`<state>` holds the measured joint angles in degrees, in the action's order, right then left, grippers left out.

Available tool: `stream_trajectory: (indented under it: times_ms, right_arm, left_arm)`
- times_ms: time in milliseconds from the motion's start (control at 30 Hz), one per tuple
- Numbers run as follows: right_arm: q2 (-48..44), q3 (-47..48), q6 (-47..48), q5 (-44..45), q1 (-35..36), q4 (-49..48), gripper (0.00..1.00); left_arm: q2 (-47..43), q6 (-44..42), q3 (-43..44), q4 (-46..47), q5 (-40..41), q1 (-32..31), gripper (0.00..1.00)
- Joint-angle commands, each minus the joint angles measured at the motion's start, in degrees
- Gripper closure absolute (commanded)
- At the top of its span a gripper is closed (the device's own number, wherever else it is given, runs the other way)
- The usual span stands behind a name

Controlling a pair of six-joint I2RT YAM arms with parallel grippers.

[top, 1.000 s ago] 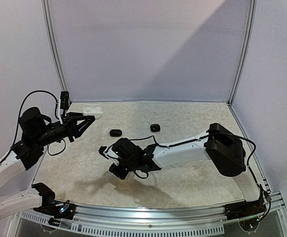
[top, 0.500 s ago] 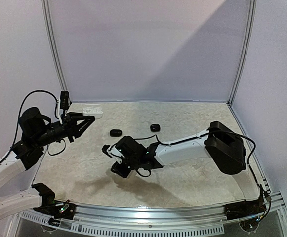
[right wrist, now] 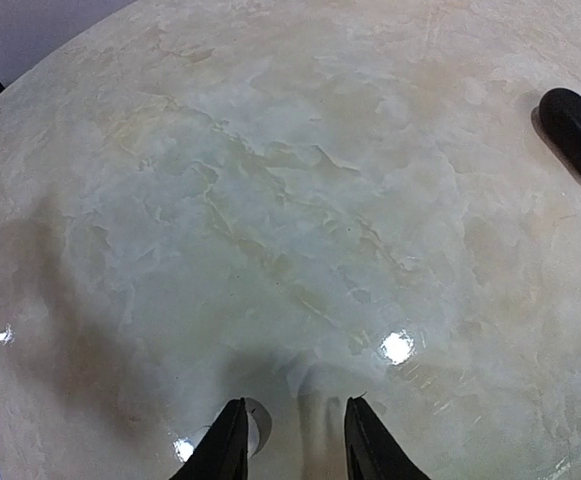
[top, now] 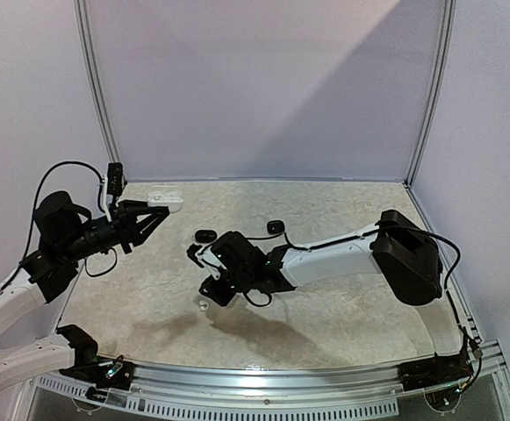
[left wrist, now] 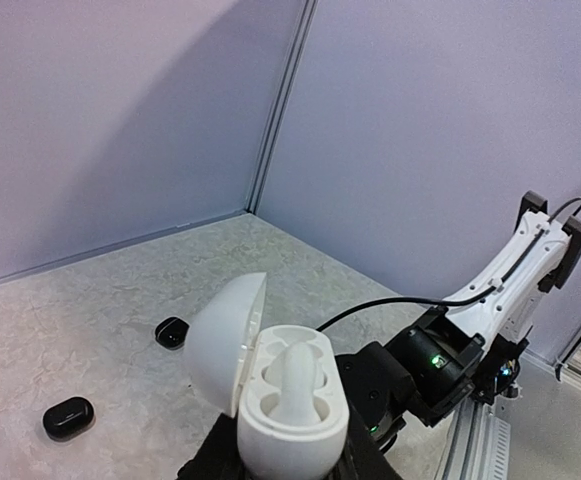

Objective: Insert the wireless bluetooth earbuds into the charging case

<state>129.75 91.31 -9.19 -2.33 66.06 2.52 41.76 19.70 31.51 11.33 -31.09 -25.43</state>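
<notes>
My left gripper (top: 158,208) is shut on an open white charging case (top: 165,196) and holds it up over the far left of the table. In the left wrist view (left wrist: 288,464) the case (left wrist: 292,420) has its lid (left wrist: 222,340) swung left, and a white piece (left wrist: 296,372) stands in its wells. My right gripper (top: 210,288) is open and empty, low over the table's middle. A tiny white earbud (top: 202,306) lies on the table just near of it. In the right wrist view (right wrist: 295,450) the earbud (right wrist: 260,424) peeks from behind the left finger (right wrist: 226,446).
Two small black pebble-like pieces (top: 205,236) (top: 275,226) lie beyond the right gripper; I cannot tell if they are earbuds or cases. They show in the left wrist view (left wrist: 68,417) (left wrist: 172,332), one in the right wrist view (right wrist: 578,135). Walls close in the table (top: 342,316).
My right gripper has moved away from the near edge, toward the far side. The white earbud now shows on the table where the gripper was. The left arm has not moved.
</notes>
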Motion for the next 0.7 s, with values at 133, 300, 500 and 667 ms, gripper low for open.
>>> stream_trajectory:
  times_ms: [133,300,500,667]
  right_arm:
    - [0.53,-1.78,-0.03,-2.44,0.89,-0.09,0.67]
    - [1.08,-1.00,0.52,-2.33,1.06,1.76,0.67]
    - [1.61,-1.24,1.42,-5.24,1.86,0.32,0.57]
    - [2.54,-1.09,4.36,-7.73,2.10,-1.07,0.42]
  left_arm:
    - [0.12,-0.54,-0.73,0.61,-0.50,0.36,1.00]
    - [0.10,-0.86,-0.79,0.80,-1.03,0.38,1.00]
    - [-0.13,-5.74,-2.24,1.54,-6.81,0.30,1.00]
    - [0.27,-5.73,-2.33,3.13,-11.23,-0.05,1.00]
